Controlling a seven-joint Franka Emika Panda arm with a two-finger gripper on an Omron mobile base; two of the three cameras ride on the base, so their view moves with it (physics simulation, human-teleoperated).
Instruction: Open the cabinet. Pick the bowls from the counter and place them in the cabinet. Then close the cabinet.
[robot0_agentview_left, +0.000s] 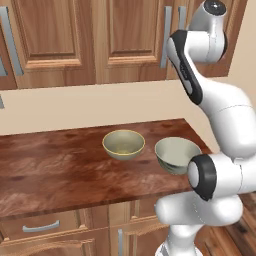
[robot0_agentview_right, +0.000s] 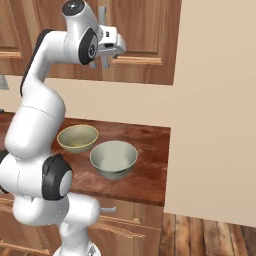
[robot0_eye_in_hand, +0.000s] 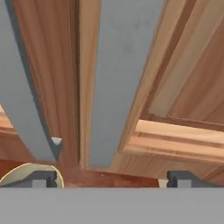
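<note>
Jaws of the gripper (robot0_eye_in_hand: 109, 178) stand wide open, holding nothing, raised high and close in front of the cabinet (robot0_agentview_left: 75, 40). Its two grey bar handles (robot0_eye_in_hand: 118, 78) lie just ahead of the jaws, the doors closed. Both bowls rest far below on the desk (robot0_agentview_left: 55, 170): the beige-olive bowl (robot0_agentview_left: 123, 144) beside the grey-green bowl (robot0_agentview_left: 176, 154), near each other.
</note>
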